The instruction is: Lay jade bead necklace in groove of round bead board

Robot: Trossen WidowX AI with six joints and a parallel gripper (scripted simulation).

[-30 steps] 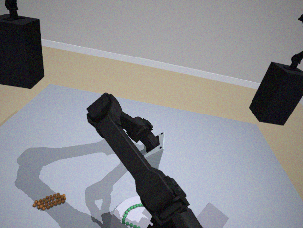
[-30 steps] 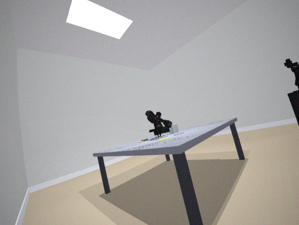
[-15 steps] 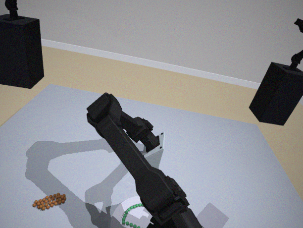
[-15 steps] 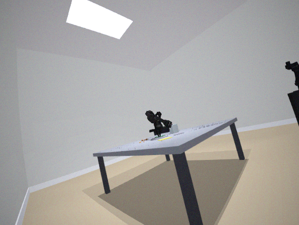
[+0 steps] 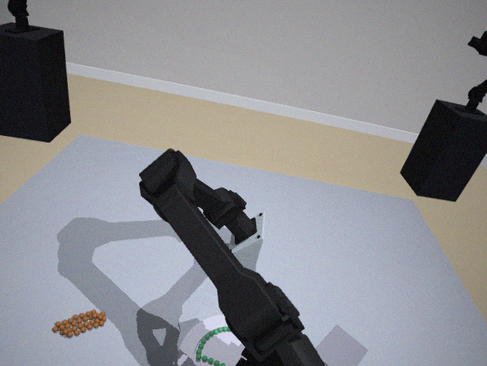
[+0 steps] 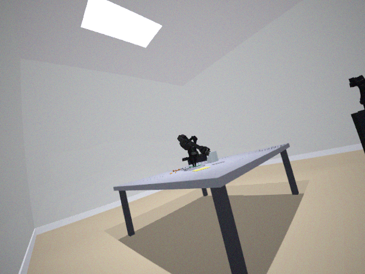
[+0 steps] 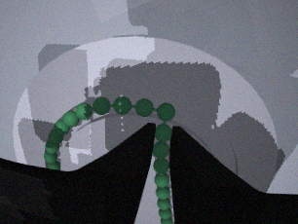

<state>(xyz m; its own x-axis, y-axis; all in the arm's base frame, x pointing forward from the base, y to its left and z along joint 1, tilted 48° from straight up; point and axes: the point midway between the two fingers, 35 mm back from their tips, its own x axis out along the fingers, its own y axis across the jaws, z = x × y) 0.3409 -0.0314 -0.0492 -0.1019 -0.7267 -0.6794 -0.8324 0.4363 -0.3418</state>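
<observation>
The jade bead necklace (image 5: 198,351) (image 7: 122,104) lies over the round bead board (image 5: 215,319) (image 7: 239,93). In the wrist view its far side curves along the groove on the left. At the right it bends sharply and a straight run of beads comes back between the fingers. The groove's right part shows without beads. My gripper (image 7: 162,131) (image 6: 194,165) is low over the board, shut on the necklace near the bend. The near part of the necklace is hidden by the fingers in the wrist view, and the arm hides the gripper in the top view.
A bundle of orange beads (image 5: 79,324) (image 6: 175,171) lies on the table left of the board. A flat grey square (image 5: 343,346) lies to the right. A yellow strip (image 6: 201,169) lies near the board. A pale block (image 5: 251,256) (image 6: 213,156) stands at the arm's base.
</observation>
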